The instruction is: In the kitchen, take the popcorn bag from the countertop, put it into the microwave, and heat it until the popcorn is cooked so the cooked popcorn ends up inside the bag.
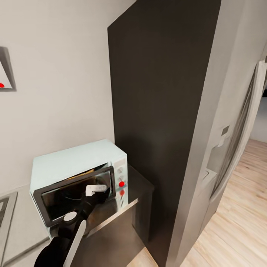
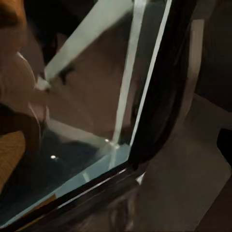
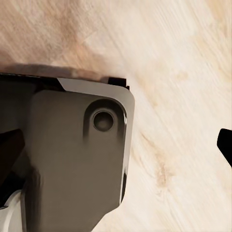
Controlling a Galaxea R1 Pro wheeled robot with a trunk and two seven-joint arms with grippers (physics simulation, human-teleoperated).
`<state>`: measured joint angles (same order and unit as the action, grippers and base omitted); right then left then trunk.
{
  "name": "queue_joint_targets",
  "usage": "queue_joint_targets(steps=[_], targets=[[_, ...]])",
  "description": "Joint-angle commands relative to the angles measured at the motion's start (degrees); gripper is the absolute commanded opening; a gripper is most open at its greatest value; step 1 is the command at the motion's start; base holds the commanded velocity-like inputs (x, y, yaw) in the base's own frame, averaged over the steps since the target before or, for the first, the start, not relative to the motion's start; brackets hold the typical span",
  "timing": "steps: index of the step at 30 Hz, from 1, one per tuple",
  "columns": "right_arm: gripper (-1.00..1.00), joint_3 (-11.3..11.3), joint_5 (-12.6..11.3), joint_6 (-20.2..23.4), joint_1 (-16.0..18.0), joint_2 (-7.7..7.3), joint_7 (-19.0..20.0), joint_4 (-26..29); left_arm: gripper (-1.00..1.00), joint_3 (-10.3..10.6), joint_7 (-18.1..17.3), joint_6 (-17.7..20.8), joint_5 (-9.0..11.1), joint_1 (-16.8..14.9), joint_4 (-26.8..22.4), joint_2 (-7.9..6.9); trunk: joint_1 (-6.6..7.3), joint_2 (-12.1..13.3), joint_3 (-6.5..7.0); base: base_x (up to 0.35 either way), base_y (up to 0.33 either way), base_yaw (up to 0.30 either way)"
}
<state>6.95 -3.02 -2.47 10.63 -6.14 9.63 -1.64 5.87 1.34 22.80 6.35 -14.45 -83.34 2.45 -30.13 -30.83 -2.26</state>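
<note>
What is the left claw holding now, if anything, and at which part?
It cannot be told. The left claw is at the microwave's door, near the door's bottom right corner, but whether it grips the door is unclear.

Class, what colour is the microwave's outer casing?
Pale mint-blue, with a dark-framed glass door; the microwave shows best in the head view.

- Up at head height we look steeply down on the microwave (image 1: 79,178) and the countertop (image 1: 115,213).
- Our left wrist camera sits very close against the microwave's glass door (image 2: 92,96), the one thing shared with the head view.
- Our right wrist camera faces down at the wooden floor (image 3: 183,58).
</note>
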Motion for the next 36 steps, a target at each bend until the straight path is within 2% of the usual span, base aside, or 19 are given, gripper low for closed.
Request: queue_joint_targets(steps=[1,19,36], targets=[[1.0,0.4,-0.3,-0.3,0.1,-0.01,0.2,-0.2,1.0,0.0,0.1,0.0,0.6,0.0,-0.1,0.01,-0.05,-0.1,-0.11,0.19,0.0,0.0],[1.0,0.4,-0.3,-0.3,0.1,-0.01,0.2,-0.2,1.0,-0.1,0.2,-0.3,0.8,0.0,-0.3,0.04,-0.05,-0.1,-0.11,0.13,0.0,0.0],[1.0,0.4,-0.3,-0.3,0.1,-0.01,0.2,-0.2,1.0,0.0,0.3,0.8,1.1,0.0,-0.8,1.66,-0.05,-0.1,-0.11,-0.309,0.0,0.0]])
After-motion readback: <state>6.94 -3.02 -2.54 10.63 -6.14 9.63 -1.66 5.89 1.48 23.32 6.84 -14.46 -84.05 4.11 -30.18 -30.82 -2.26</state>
